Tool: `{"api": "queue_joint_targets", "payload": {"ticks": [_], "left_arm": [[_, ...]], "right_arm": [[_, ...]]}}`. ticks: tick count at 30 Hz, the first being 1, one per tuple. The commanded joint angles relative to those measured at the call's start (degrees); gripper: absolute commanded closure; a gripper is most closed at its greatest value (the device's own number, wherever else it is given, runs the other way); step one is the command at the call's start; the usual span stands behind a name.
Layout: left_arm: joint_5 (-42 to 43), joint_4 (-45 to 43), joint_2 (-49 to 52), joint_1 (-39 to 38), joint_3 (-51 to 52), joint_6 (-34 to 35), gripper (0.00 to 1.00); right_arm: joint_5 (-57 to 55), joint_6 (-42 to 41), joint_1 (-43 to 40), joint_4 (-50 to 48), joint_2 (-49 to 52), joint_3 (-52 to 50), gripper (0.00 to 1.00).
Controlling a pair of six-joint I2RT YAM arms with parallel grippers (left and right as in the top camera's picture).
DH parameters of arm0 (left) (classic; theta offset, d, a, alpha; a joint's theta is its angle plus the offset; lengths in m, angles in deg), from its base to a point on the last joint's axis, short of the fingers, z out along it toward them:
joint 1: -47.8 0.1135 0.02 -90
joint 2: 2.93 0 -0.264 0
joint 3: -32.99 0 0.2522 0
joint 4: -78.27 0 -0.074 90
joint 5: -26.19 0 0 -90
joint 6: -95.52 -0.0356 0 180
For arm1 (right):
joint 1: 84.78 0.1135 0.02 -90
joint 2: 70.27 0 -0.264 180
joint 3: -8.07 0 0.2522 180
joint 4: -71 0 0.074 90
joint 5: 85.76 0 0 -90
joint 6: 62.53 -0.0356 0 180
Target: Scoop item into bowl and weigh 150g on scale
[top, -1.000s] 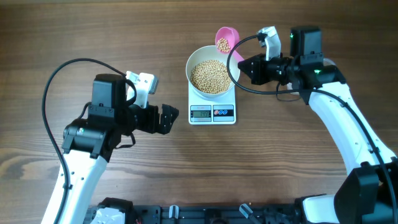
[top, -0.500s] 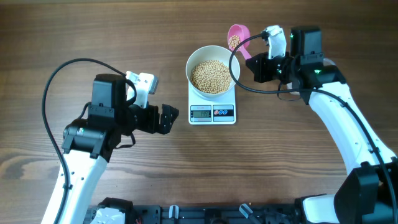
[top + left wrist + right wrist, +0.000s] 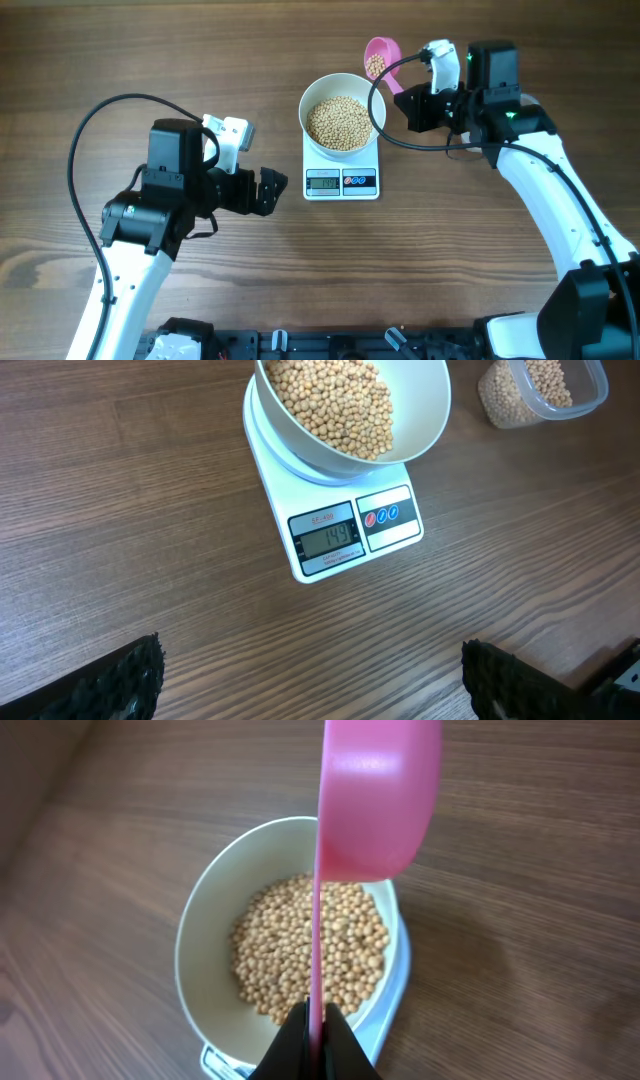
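With the bowl (image 3: 311,98) of beans (image 3: 340,122) on the scale (image 3: 342,184), the right hand (image 3: 408,103), clamped on the pink scoop (image 3: 379,58) just behind the scale, should trickle beans in singly, watching the display (image 3: 330,540); the left hand (image 3: 270,190) gapes wide, left of it.

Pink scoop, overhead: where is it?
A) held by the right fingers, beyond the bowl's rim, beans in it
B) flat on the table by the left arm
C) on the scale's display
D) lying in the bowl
A: the pink scoop holds beans outside the bowl rim, its handle pinched in the right fingers.
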Motion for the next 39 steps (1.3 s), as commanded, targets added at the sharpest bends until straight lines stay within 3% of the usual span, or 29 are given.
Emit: {"api": "queue_joint_targets", "payload": {"ticks": [1, 9, 15, 22, 26, 33, 39], "left_arm": [[0.7, 0.0, 0.3, 0.3, -0.1, 0.0, 0.00], [0.7, 0.0, 0.3, 0.3, -0.1, 0.0, 0.00], [0.7, 0.0, 0.3, 0.3, -0.1, 0.0, 0.00], [0.7, 0.0, 0.3, 0.3, -0.1, 0.0, 0.00], [0.7, 0.0, 0.3, 0.3, -0.1, 0.0, 0.00], [0.7, 0.0, 0.3, 0.3, -0.1, 0.0, 0.00], [0.7, 0.0, 0.3, 0.3, -0.1, 0.0, 0.00]], "right_arm": [[5.8, 6.2, -0.1, -0.3, -1.3, 1.3, 0.96], [5.6, 6.9, 0.8, -0.2, -1.3, 1.3, 0.96], [3.7, 16.5, 4.0, 1.7, -1.3, 1.3, 0.96], [-0.8, 16.6, 6.3, 3.1, -1.3, 1.3, 0.96], [-0.7, 14.1, 6.3, 3.3, -1.3, 1.3, 0.96], [0.9, 1.3, 6.3, 3.1, -1.3, 1.3, 0.96], [4.9, 1.1, 6.1, 2.9, -1.3, 1.3, 0.96]]}}
